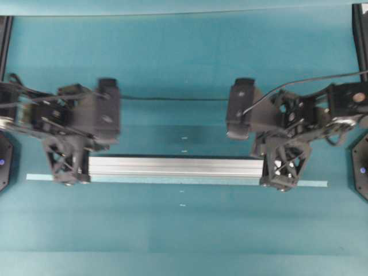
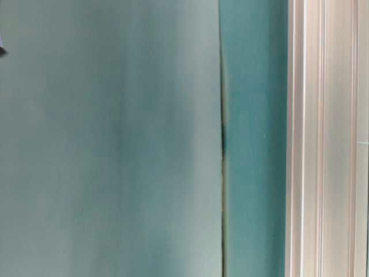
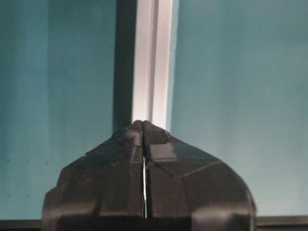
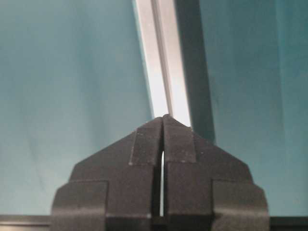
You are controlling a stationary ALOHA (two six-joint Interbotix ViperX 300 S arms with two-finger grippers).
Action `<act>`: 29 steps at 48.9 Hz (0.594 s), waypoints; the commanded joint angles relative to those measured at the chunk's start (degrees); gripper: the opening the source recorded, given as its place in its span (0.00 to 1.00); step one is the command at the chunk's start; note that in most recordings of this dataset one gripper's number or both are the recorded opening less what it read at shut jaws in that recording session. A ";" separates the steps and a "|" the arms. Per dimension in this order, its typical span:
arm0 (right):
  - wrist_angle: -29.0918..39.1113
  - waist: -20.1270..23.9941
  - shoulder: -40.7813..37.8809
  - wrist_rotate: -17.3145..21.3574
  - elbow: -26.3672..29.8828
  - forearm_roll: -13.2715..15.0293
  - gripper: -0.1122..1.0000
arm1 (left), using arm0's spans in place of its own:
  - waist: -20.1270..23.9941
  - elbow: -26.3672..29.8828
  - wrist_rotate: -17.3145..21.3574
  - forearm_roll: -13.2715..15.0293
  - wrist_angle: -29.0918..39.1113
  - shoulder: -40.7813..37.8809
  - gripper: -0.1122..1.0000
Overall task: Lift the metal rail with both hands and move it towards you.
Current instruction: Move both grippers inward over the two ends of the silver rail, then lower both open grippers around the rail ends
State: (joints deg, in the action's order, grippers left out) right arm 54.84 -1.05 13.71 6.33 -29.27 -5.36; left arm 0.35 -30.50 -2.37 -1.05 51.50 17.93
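Metal rail [image 1: 175, 166] lying left-to-right across the overhead view, left end effector [image 1: 73, 172] and right end effector [image 1: 280, 175] each closed and held above an end

Both arms are black. The left gripper [image 1: 69, 172] has triangular fingers with an open lattice pattern, and behind them a boxy body with small round screws. The right gripper [image 1: 282, 175] has the same lattice fingers and a similar boxy block. A thin black cable [image 1: 299, 81] curves over the right arm. In the wrist views the fingertips [image 3: 144, 132] are matte black, with angular flat faces and a rough dark pad at the tip.
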 commanded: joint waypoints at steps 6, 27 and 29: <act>0.70 0.26 -2.11 -0.18 0.70 -0.18 0.10 | 0.09 3.34 1.85 -0.18 1.93 -3.69 0.05; -0.35 0.70 -3.60 -0.35 0.18 -0.26 0.18 | 0.26 2.90 2.81 -0.53 -2.20 -4.22 0.06; -0.53 0.70 -3.60 -0.35 0.00 -0.18 0.21 | 0.26 2.90 2.64 -0.53 -2.29 -4.31 0.07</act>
State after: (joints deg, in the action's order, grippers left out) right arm 54.93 -0.53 10.28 6.06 -29.36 -5.36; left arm 0.53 -28.13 0.44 -1.32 49.83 13.01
